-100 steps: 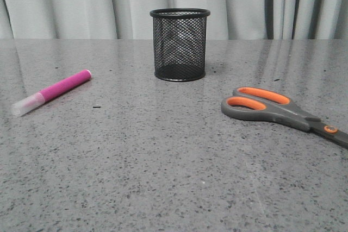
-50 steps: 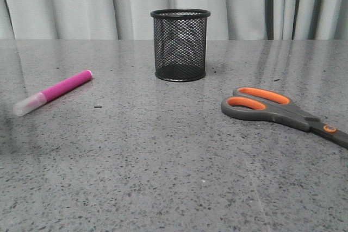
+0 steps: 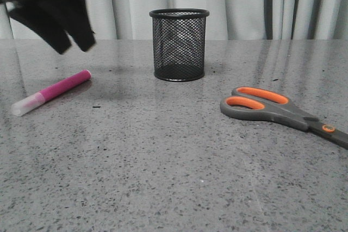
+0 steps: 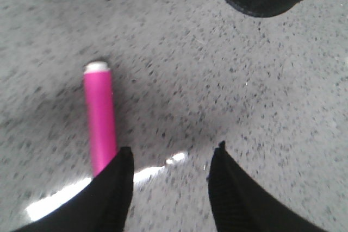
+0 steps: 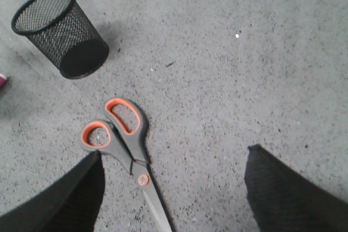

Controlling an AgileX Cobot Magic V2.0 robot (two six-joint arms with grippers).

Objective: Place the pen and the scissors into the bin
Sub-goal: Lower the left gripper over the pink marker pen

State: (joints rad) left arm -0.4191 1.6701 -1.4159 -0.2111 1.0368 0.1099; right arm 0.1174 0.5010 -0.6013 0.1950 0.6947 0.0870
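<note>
Left claw [image 4: 169, 180] partly open and holding nothing, up in the air above the pink pen [image 3: 51, 92] lying on the grey tabletop [image 3: 163, 161], right claw [image 5: 171, 188] wide open and empty over the scissors [image 3: 283, 113] lying flat, black bin [image 3: 179, 44] standing upright between them, farther back.

Staged tabletop test area with an office theme: a speckled grey stone-look table [image 3: 163, 177] backed by pale pleated curtains [image 3: 244, 4], bearing only desk stationery: mesh pencil cup [image 3: 179, 44], marker [image 3: 51, 92], scissors [image 3: 283, 113].
</note>
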